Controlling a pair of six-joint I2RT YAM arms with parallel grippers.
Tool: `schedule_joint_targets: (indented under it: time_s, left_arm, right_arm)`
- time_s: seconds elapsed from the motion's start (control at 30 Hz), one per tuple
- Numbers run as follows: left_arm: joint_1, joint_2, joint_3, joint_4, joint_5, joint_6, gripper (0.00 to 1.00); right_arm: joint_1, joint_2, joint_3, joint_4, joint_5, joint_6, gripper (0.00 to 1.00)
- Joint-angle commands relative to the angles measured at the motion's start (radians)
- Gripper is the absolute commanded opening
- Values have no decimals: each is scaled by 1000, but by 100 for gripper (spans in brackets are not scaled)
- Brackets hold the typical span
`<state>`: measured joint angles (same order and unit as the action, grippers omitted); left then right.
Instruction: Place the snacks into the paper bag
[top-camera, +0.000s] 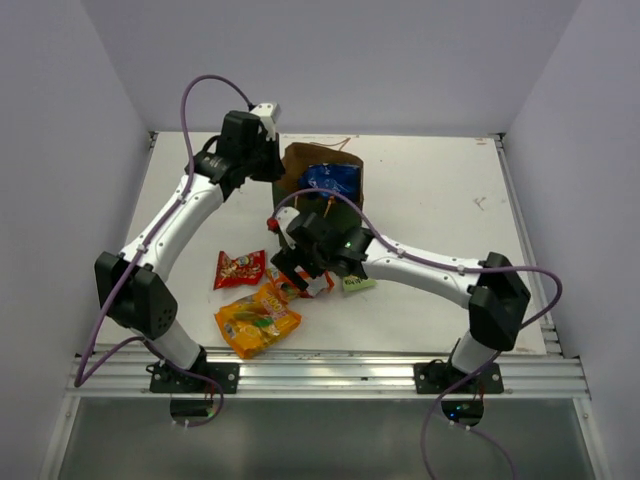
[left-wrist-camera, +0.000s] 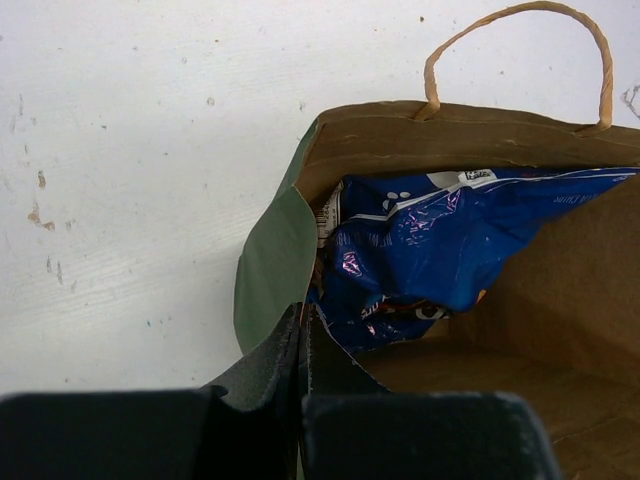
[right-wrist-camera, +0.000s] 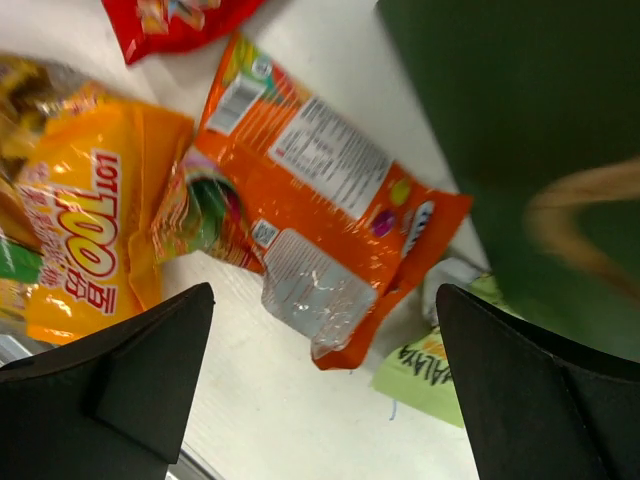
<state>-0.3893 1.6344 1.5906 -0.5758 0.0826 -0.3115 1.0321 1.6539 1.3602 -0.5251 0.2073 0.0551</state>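
1. Left jaws: pressed together, pinching the near top edge of the paper bag (left-wrist-camera: 268, 270) at one corner. Green outer wall bulging outward just left of the pinch.
2. Just beyond the left jaws, inside the brown mouth: the blue Doritos bag (left-wrist-camera: 430, 240), crumpled and slanted against the far wall, already in.
3. Farther out, on the far rim: a tan cord handle (left-wrist-camera: 603, 70), arched upright. White, scuffed desk (left-wrist-camera: 120, 180) to the left of and beyond the bag.
4. Right jaws: spread wide, gripping nothing, hanging over the desk close to the front of the paper bag.
5. Directly below the gap between the right jaws: the orange-white packet (right-wrist-camera: 330, 190), flat on the desk, printed back panel up, with a silver patch at its nearer end.
6. Left of that gap: the orange chip bag (right-wrist-camera: 90, 230), lying against the edge of the orange-white packet. Beyond both, the small red packet (right-wrist-camera: 170, 20), cut off by the edge of the view.
7. Beside the right-hand finger: the small green packet (right-wrist-camera: 420, 375), one corner tucked under the orange-white packet. Beyond it, the dark green bag wall with a blurred handle across it.
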Motion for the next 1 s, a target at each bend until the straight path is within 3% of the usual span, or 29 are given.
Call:
schedule_joint_targets:
  time_s: [0.0, 0.3, 0.57, 0.6, 0.63, 0.8, 0.83, 0.87, 0.97]
  left_arm:
    - [-6, -27, -27, 7, 23, 5, 0]
    - [-6, -53, -60, -7, 36, 23, 0]
    - [-6, -54, -61, -7, 39, 22, 0]
    - [-6, -56, -61, -7, 39, 23, 0]
    - [-6, -56, -61, -7, 37, 23, 0]
    - [-6, -54, -63, -6, 36, 23, 0]
    - [-6, -53, -64, -3, 39, 22, 0]
    - [-6, -53, -66, 1, 42, 20, 0]
    - [-6, -51, -67, 1, 45, 18, 0]
  right_arm:
    - [2, 12, -18, 77, -109, 43, 97]
    - [2, 165, -62, 183, -82, 66, 94]
    - [0, 251, -68, 159, -68, 34, 86]
    - [2, 257, -88, 155, -66, 34, 78]
    - [0, 257, -98, 152, -62, 41, 62]
    - [0, 178, -83, 97, -19, 34, 37]
    - [0, 158, -73, 77, -19, 34, 12]
    - [2, 120, -55, 36, -17, 38, 6]
    - [5, 25, 20, -79, -43, 43, 3]
